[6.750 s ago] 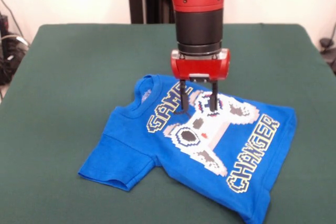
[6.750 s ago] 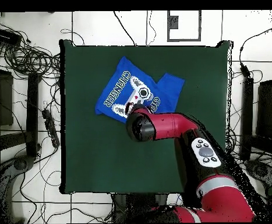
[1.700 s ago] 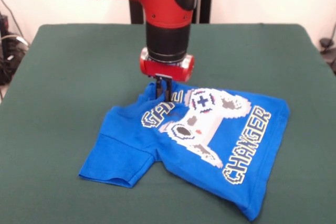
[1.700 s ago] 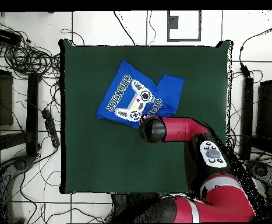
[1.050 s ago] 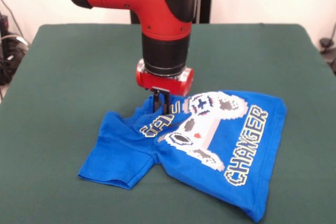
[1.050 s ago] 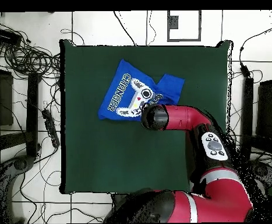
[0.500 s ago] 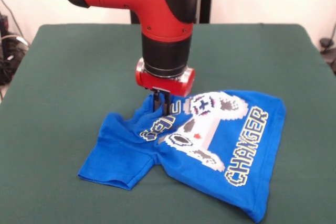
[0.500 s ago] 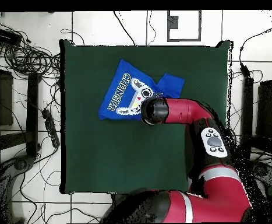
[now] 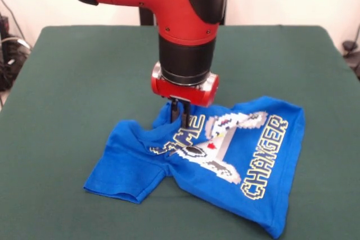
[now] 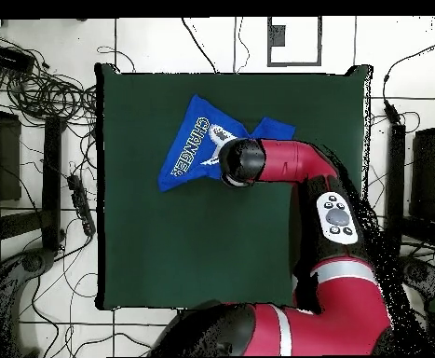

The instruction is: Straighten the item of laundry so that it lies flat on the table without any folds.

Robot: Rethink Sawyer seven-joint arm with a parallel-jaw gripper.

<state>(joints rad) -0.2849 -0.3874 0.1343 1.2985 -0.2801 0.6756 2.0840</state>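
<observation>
Front view showed me the gripper (image 9: 180, 117) in the middle of the frame, its two dark fingers pressed together on a pinch of blue fabric near the collar of the item of laundry (image 9: 225, 155). I judged it as closed on the cloth, because the fabric rose in a small peak up to the fingertips. The shirt lay in the lower middle of this frame on the table (image 9: 67, 71), with one sleeve (image 9: 121, 172) spread toward the lower left and the hem at the lower right. The controller print (image 9: 216, 144) was bunched and creased just beside the gripper, so the chest part was not flat. In the overhead view the item of laundry (image 10: 195, 149) sat in the upper middle of the green table (image 10: 165, 242), and the red arm (image 10: 286, 168) covered a part of it, so I could not see the grip from there. My judgement was that the step in hand was a drag of the collar end toward the hem, which bunched the shirt up. To flatten the shirt instead I would keep the pinch low, close to the felt, and pull slowly away from the hem, along the length of the shirt and not sideways. A high lift could fold the shirt under itself. I would release only when the print looked smooth.
</observation>
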